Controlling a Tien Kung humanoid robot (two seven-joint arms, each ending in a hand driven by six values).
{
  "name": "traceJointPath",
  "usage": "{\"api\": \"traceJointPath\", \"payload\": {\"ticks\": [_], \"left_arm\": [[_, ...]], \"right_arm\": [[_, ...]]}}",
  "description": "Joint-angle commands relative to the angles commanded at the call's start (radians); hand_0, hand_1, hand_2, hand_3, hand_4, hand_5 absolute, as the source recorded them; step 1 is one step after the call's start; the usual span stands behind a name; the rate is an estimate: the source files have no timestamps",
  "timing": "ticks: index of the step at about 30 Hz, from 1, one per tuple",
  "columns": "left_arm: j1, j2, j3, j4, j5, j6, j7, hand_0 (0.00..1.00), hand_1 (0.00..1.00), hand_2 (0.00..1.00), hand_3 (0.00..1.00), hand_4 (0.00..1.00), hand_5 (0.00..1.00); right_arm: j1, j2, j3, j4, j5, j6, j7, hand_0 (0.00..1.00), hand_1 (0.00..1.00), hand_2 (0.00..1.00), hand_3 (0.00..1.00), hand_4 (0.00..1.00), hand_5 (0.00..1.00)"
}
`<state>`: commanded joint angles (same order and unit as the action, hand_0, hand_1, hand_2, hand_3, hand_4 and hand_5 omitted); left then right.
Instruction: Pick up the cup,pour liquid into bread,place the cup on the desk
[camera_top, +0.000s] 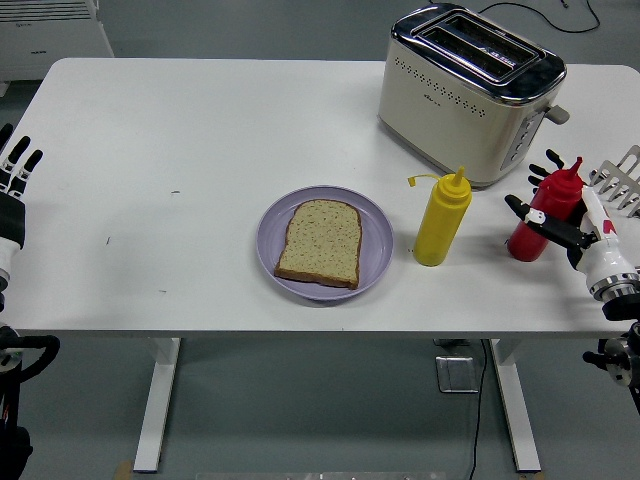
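The red squeeze bottle (542, 215) stands upright at the table's right end, in front of the toaster (468, 92) and well to the right of the yellow squeeze bottle (441, 220). No cup is in sight, so I take the red bottle as the thing I am meant to pour from. My right hand (572, 222) is at it now: my fingers (527, 214) are spread and reaching round its body, one across the front and others by its shoulder, but I cannot tell that they have closed on it, and the bottle sits flat on the table. I judge this to be the pick-up step, with the grasp not yet made.

Next I need to close firmly around the middle of the bottle, then lift it straight so it does not tip. The bread slice (319, 243) lies on the lilac plate (374, 236) to the left, past the yellow bottle, which I must clear on the way. My left hand (14, 180) is held still above the table's left edge, fingers apart, holding nothing.
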<state>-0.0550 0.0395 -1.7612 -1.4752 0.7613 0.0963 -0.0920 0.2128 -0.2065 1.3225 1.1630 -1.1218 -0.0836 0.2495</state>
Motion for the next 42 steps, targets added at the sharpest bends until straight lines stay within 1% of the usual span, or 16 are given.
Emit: {"api": "traceJointPath", "payload": {"ticks": [2, 3, 7, 8, 14, 15, 20, 21, 26, 27, 32, 33, 38, 39, 42], "left_arm": [[0.0, 0.0, -0.001, -0.001, 0.001, 0.0, 0.0, 0.72, 0.766, 0.814, 0.759, 0.676, 0.998], [0.0, 0.0, -0.002, -0.001, 0.002, 0.0, 0.0, 0.72, 0.766, 0.814, 0.757, 0.676, 0.998], [0.002, 0.0, -0.004, 0.0, 0.003, 0.001, -0.001, 0.72, 0.766, 0.814, 0.757, 0.676, 0.998], [0.002, 0.0, -0.004, 0.0, 0.003, 0.001, -0.001, 0.72, 0.767, 0.814, 0.755, 0.676, 0.998], [0.003, 0.0, -0.004, 0.003, 0.006, 0.001, -0.002, 0.72, 0.767, 0.814, 0.755, 0.676, 0.998], [0.003, -0.001, -0.005, 0.003, 0.006, 0.001, -0.002, 0.72, 0.766, 0.814, 0.754, 0.676, 0.998], [0.003, -0.001, -0.006, 0.004, 0.007, 0.001, -0.002, 0.72, 0.766, 0.814, 0.754, 0.676, 0.998], [0.003, 0.0, -0.006, 0.004, 0.008, 0.001, -0.002, 0.72, 0.766, 0.814, 0.752, 0.676, 0.998], [0.003, 0.0, -0.009, 0.004, 0.009, 0.002, -0.002, 0.72, 0.766, 0.814, 0.752, 0.676, 0.998], [0.003, 0.0, -0.009, 0.004, 0.009, 0.002, -0.002, 0.72, 0.766, 0.814, 0.751, 0.676, 0.998], [0.003, 0.0, -0.009, 0.004, 0.01, 0.002, -0.003, 0.72, 0.766, 0.814, 0.751, 0.676, 0.998], [0.003, 0.0, -0.009, 0.004, 0.01, 0.002, -0.003, 0.72, 0.766, 0.814, 0.747, 0.676, 0.998], [0.004, 0.0, -0.009, 0.005, 0.011, 0.003, -0.003, 0.72, 0.766, 0.814, 0.747, 0.676, 0.998], [0.004, 0.0, -0.009, 0.005, 0.011, 0.003, -0.003, 0.72, 0.766, 0.814, 0.744, 0.676, 0.998], [0.005, 0.0, -0.008, 0.005, 0.012, 0.003, -0.003, 0.72, 0.766, 0.814, 0.744, 0.676, 0.998]], "right_arm": [[0.004, 0.003, -0.008, -0.003, 0.014, -0.019, 0.003, 0.861, 0.796, 0.741, 0.872, 0.909, 0.205], [0.006, 0.004, -0.012, -0.004, 0.02, -0.026, 0.005, 0.737, 0.668, 0.586, 0.672, 0.88, 0.18], [0.011, 0.008, -0.025, -0.008, 0.049, -0.04, 0.008, 0.737, 0.668, 0.586, 0.672, 0.88, 0.18], [0.012, 0.009, -0.027, -0.009, 0.054, -0.039, 0.008, 0.623, 0.6, 0.504, 0.574, 0.855, 0.163], [0.016, 0.014, -0.043, -0.01, 0.087, -0.058, 0.017, 0.623, 0.6, 0.504, 0.574, 0.855, 0.163], [0.018, 0.015, -0.047, -0.011, 0.096, -0.066, 0.021, 0.472, 0.494, 0.459, 0.488, 0.773, 0.074], [0.022, 0.019, -0.057, -0.018, 0.117, -0.098, 0.035, 0.472, 0.494, 0.459, 0.488, 0.773, 0.074], [0.023, 0.019, -0.058, -0.019, 0.12, -0.105, 0.038, 0.397, 0.424, 0.442, 0.436, 0.64, 0.002], [0.025, 0.019, -0.057, -0.021, 0.132, -0.121, 0.043, 0.397, 0.424, 0.442, 0.436, 0.64, 0.002], [0.025, 0.019, -0.057, -0.021, 0.132, -0.121, 0.043, 0.375, 0.363, 0.419, 0.434, 0.613, 0.002], [0.025, 0.02, -0.061, -0.021, 0.143, -0.131, 0.037, 0.375, 0.363, 0.419, 0.434, 0.613, 0.002], [0.025, 0.02, -0.061, -0.021, 0.146, -0.132, 0.037, 0.312, 0.313, 0.393, 0.435, 0.607, 0.002], [0.025, 0.02, -0.059, -0.02, 0.173, -0.142, 0.037, 0.312, 0.313, 0.393, 0.435, 0.607, 0.002], [0.024, 0.02, -0.058, -0.02, 0.18, -0.143, 0.037, 0.269, 0.275, 0.378, 0.444, 0.587, 0.002], [0.023, 0.02, -0.056, -0.016, 0.201, -0.147, 0.036, 0.269, 0.275, 0.378, 0.444, 0.587, 0.002]]}}
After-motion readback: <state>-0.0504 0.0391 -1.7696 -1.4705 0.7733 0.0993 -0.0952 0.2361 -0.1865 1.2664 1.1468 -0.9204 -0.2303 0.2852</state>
